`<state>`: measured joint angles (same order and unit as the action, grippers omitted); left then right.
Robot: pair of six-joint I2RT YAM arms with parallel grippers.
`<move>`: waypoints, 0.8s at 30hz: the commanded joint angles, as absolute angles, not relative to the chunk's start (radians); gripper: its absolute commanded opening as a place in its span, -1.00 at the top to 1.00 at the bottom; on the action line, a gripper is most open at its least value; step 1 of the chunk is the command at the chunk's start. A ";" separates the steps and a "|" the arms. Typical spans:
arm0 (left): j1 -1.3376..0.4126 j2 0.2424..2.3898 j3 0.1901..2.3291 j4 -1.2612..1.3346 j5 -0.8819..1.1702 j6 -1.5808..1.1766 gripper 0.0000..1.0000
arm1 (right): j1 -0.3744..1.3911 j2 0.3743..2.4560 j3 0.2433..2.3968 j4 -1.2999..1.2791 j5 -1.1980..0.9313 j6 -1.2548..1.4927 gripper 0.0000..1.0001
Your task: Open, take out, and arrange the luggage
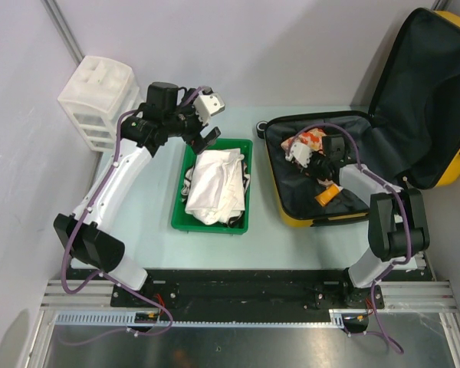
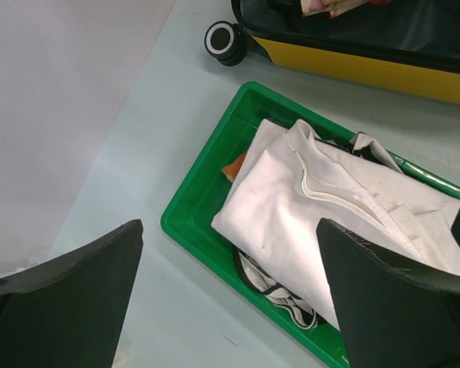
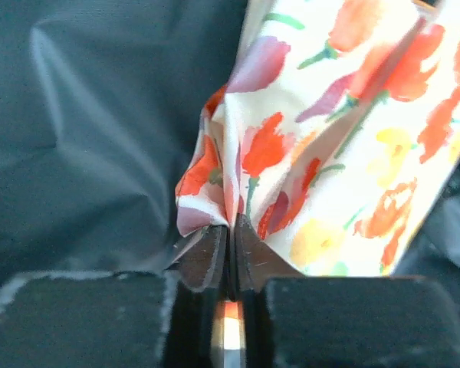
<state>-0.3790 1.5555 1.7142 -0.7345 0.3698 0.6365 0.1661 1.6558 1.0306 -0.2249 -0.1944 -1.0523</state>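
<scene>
The yellow luggage (image 1: 445, 178) lies open at the right, lid raised, black lining (image 3: 84, 123) showing. My right gripper (image 1: 305, 156) is inside it, shut on a white cloth with red and orange flowers (image 3: 330, 153), pinching a fold of it. An orange item (image 1: 327, 195) lies in the luggage near the front. My left gripper (image 1: 202, 132) is open and empty above the far end of the green tray (image 2: 192, 199), which holds folded white cloth (image 2: 322, 207). A luggage wheel (image 2: 224, 42) and its yellow edge (image 2: 368, 69) show in the left wrist view.
A white plastic drawer unit (image 1: 98, 96) stands at the back left. A black-and-white garment (image 2: 280, 295) lies under the white cloth in the tray. The raised luggage lid (image 1: 433, 100) leans at the far right.
</scene>
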 commanded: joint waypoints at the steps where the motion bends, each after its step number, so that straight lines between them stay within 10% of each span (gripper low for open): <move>1: -0.371 1.546 1.753 -0.718 0.397 0.637 -1.00 | 0.141 1.545 1.048 -0.161 -0.153 -1.028 1.00; 24: -0.374 1.600 1.753 -0.586 0.650 0.546 -0.99 | 0.040 1.330 1.181 -0.149 -0.426 -0.755 1.00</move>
